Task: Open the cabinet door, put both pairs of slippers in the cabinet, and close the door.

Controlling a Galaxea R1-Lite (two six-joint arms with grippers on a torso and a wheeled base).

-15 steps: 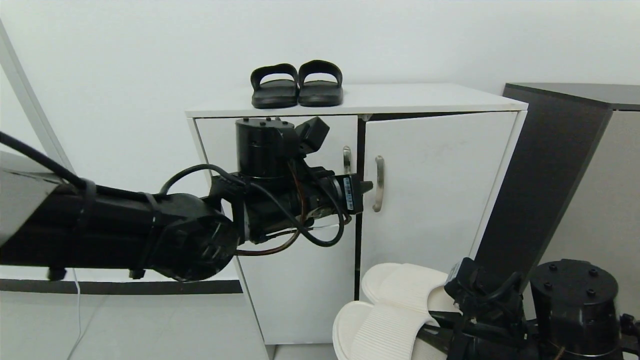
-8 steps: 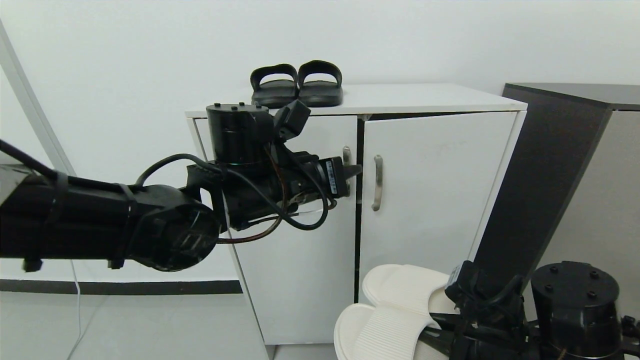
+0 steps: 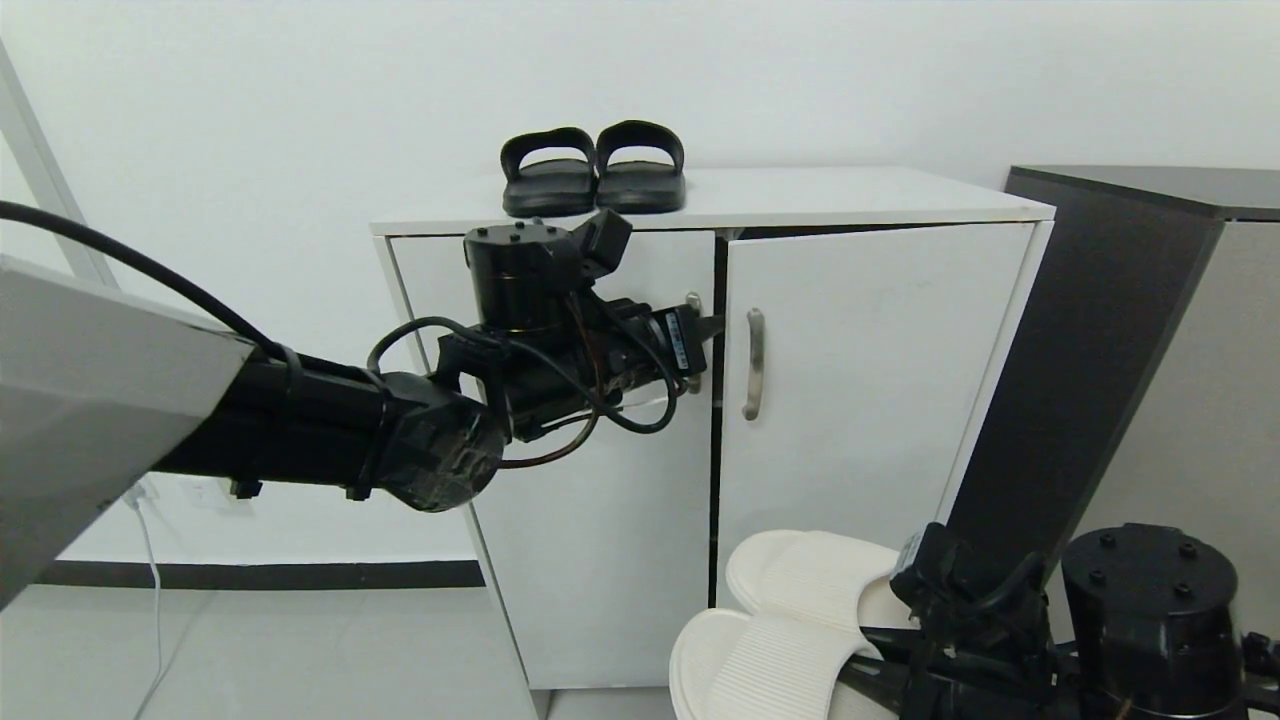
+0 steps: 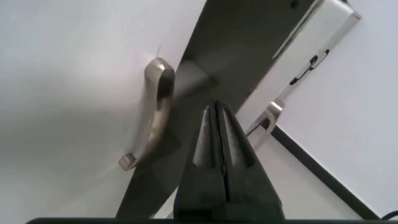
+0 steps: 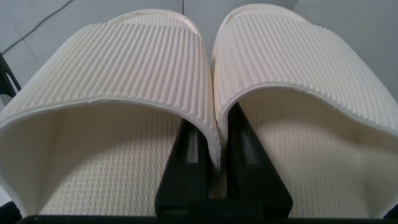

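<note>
The white cabinet [image 3: 600,520] stands ahead, its two doors meeting at a dark gap. A pair of black slippers [image 3: 593,170] rests on its top. My left gripper [image 3: 713,324] is shut with nothing in it, its tip at the gap just beside the left door handle [image 3: 693,300]; the right door handle [image 3: 755,362] hangs free. From the left wrist, the closed fingers [image 4: 217,115] point into the dark gap next to a metal handle [image 4: 158,106]. My right gripper [image 5: 214,155] is shut on the white slippers [image 5: 143,68], pinching their adjoining straps, low in front of the right door [image 3: 790,610].
A dark grey cabinet [image 3: 1100,330] stands right of the white one. The right door's top edge shows a thin dark opening. A black baseboard stripe [image 3: 260,574] runs along the wall at the left, with a white cable [image 3: 155,590] hanging down.
My left gripper rose from near the right door handle and shifted left toward the gap by the left handle. The arm stretched farther forward. The right arm and white slippers stayed put.
</note>
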